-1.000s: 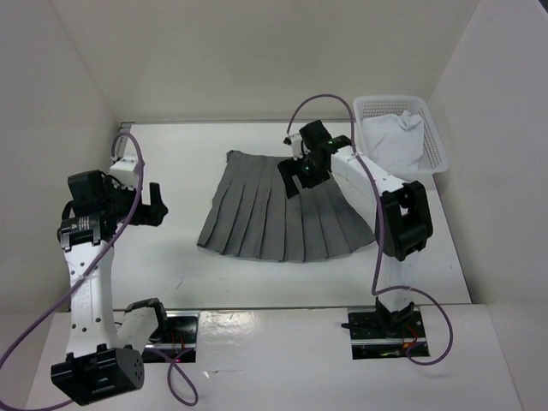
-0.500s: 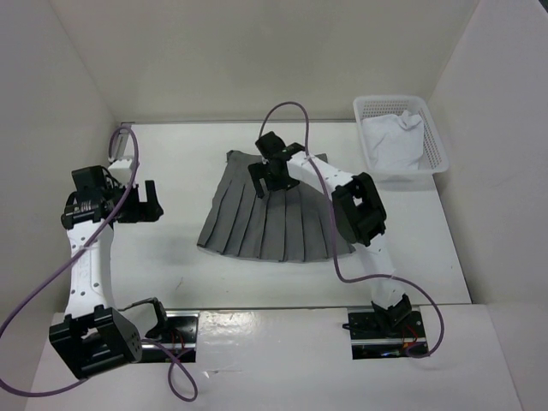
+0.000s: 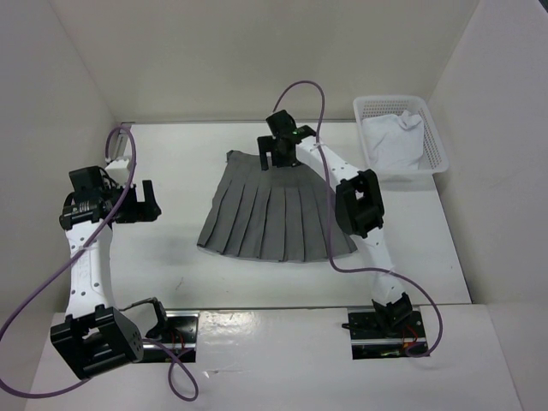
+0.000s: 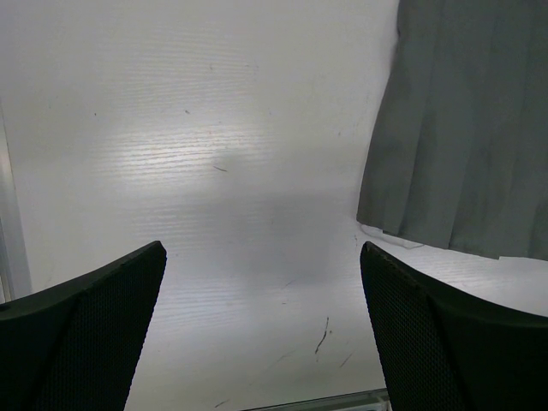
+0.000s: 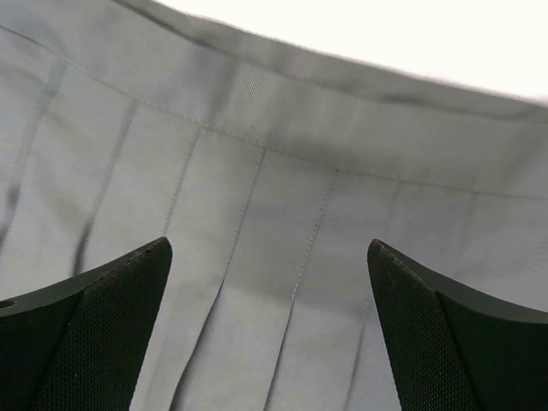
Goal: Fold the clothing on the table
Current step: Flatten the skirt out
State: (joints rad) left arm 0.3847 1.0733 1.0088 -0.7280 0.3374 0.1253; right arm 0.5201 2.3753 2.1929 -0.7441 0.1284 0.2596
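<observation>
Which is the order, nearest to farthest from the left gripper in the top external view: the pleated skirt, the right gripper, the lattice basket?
1. The grey pleated skirt, in the middle; its near-left hem corner lies closest to the left gripper.
2. The right gripper, over the skirt's waistband on the far side.
3. The white lattice basket, in the far right corner.

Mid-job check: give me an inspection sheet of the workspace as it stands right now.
Surface: white table, a few faint scuffs.
Job's things: grey pleated skirt spread flat, unfolded, waistband at the far side.
Clutter: white basket at the far right corner, white cloth inside.
Grippers: left jaws open over bare table left of the skirt; right jaws open, low over the waistband, contact unclear.
Cables: purple cables loop off both arms; the right one hangs by the skirt's right edge.
Surroundings: plain white walls; nothing else seen.
</observation>
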